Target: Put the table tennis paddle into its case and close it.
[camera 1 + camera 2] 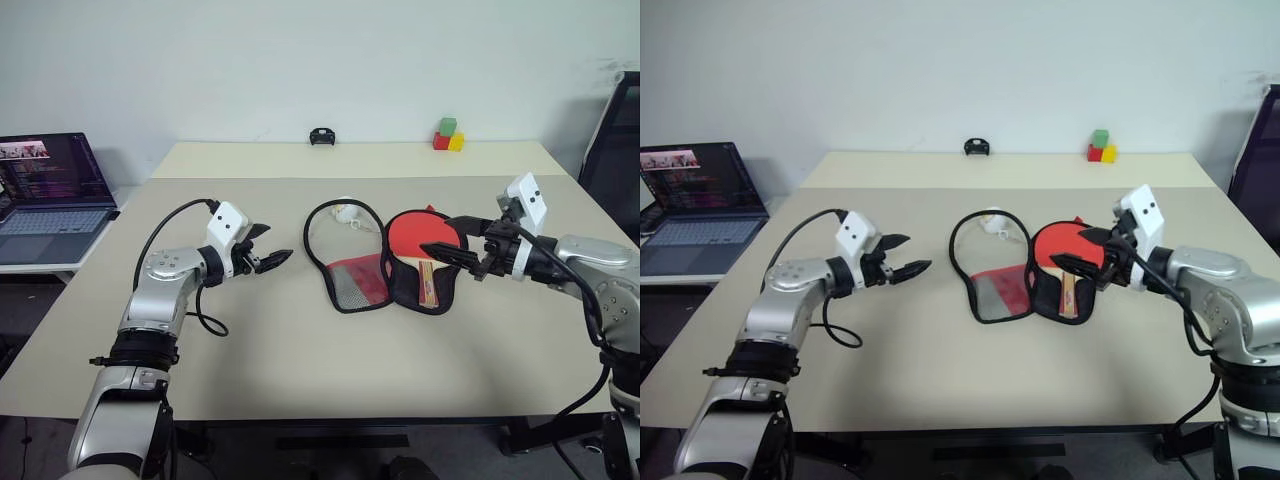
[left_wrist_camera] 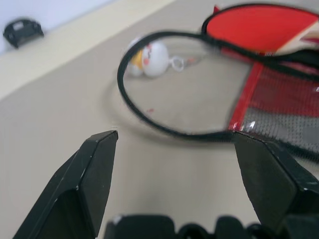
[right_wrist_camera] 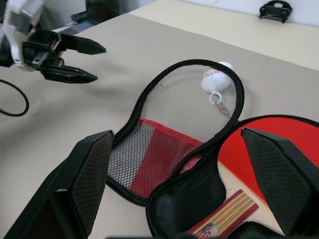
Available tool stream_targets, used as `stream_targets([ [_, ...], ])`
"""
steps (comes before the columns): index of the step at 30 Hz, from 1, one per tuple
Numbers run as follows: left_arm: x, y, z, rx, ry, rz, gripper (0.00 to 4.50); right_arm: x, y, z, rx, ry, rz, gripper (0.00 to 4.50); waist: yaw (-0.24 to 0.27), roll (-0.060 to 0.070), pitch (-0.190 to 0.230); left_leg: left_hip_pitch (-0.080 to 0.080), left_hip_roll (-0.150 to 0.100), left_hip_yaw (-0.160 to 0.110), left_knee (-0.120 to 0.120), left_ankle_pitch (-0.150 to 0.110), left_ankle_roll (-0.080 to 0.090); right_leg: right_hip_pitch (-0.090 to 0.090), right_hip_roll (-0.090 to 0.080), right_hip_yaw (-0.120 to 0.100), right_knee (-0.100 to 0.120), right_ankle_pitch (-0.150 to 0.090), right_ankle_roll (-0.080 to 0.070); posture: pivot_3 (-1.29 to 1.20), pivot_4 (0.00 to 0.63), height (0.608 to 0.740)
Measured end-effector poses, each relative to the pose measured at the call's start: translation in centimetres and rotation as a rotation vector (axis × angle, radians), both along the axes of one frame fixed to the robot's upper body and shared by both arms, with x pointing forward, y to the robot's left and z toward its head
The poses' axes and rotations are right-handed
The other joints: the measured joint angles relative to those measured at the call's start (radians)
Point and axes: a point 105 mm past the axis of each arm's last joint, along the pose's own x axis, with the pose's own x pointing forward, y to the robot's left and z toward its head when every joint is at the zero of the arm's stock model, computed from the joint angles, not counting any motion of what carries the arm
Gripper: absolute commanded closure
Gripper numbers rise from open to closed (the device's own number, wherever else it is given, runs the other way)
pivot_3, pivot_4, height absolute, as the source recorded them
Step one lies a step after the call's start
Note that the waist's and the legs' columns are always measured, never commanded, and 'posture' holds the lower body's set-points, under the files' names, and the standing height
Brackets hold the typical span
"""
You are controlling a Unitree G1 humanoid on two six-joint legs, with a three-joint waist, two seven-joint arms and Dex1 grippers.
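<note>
The case [image 1: 352,283] lies unzipped and spread flat on the middle of the table; its left half shows mesh and red fabric [image 3: 149,159]. On its black right half rests the table tennis paddle [image 1: 410,236], red face up, wooden handle [image 3: 227,216] toward me. My right gripper [image 1: 436,234] hovers open just over the paddle's blade, nothing between its fingers [image 3: 84,174]. My left gripper [image 1: 277,243] stands open and empty to the left of the case, pointing at it, with a gap of bare table between.
A small white charm on a ring [image 1: 346,212] lies at the case's far edge. A laptop [image 1: 50,195] sits on a side table at far left. At the back stand a small black object [image 1: 321,136] and coloured blocks [image 1: 447,135]. A dark chair [image 1: 615,140] stands at right.
</note>
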Motion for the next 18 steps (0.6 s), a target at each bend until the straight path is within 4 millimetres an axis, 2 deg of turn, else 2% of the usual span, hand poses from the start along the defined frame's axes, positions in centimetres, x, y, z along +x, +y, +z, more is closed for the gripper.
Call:
stream_targets([
  [4, 1.3, 0.4, -1.6, 0.048, 0.036, 0.075, 0.49, 0.2, -0.3, 0.1, 0.004, -0.006, -0.012, 0.02, 0.004, 0.000, 0.000, -0.001, 0.000, 0.000, 0.000, 0.000, 0.000, 0.000, 0.000, 0.000, 0.000, 0.000, 0.000, 0.00, 0.150, 0.740],
  [9, 3.4, -1.0, -3.2, 0.082, 0.066, 0.137, 0.49, 0.3, -0.2, 0.0, 0.005, -0.011, -0.014, 0.02, 0.006, -0.001, 0.000, -0.001, 0.000, 0.000, 0.001, 0.000, 0.000, 0.000, 0.000, -0.001, -0.001, 0.000, 0.000, 0.00, 0.150, 0.740],
  [14, 4.2, -2.6, -4.8, 0.117, 0.106, 0.141, 0.49, 0.4, -0.2, 0.0, 0.005, -0.012, -0.026, 0.02, 0.006, -0.001, 0.000, -0.001, 0.000, 0.000, 0.001, 0.000, 0.000, 0.000, 0.000, -0.001, -0.001, 0.000, 0.000, 0.00, 0.150, 0.740],
  [18, 4.7, -3.3, -4.8, 0.108, 0.116, 0.152, 0.49, 0.4, -0.1, 0.1, 0.004, -0.019, -0.033, 0.02, 0.007, -0.002, 0.000, -0.001, -0.001, 0.000, 0.001, 0.000, 0.000, 0.000, -0.001, -0.001, 0.001, 0.000, 0.000, 0.00, 0.150, 0.740],
])
